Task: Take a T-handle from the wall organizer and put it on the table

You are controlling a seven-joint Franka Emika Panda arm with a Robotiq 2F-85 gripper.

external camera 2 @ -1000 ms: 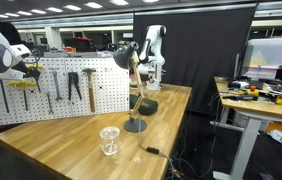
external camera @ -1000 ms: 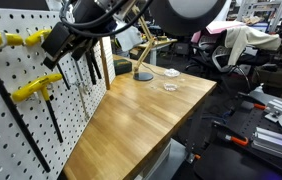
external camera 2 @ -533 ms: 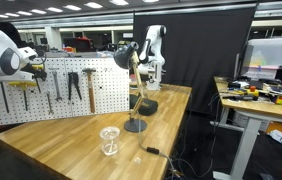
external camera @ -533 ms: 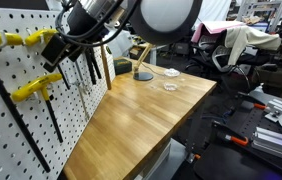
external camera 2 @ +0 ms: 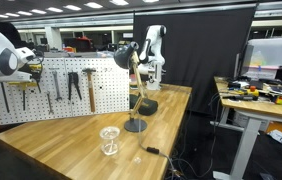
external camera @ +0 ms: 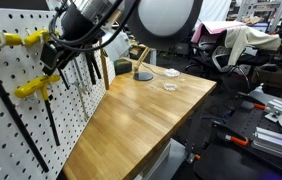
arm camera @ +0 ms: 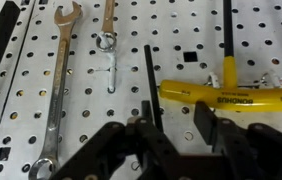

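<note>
Pincer (arm camera: pixel 176 120) held released near pegboard (arm camera: pixel 181 40), yellow T-handle (arm camera: pixel 231 97) hung just beyond its fingertips, wrenches (arm camera: pixel 56 90) hung further left.

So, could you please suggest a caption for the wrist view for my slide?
Open gripper facing the pegboard, just under the yellow T-handle, with wrenches hanging alongside.

T-handle: yellow crossbar, black steel shaft (arm camera: pixel 231 97); hangs level on the board, just ahead of my pincer (arm camera: pixel 178 118).
Wall organizer: white perforated pegboard (arm camera: pixel 181 40), upright.
Table: light wooden top (external camera: pixel 141 120).
</note>
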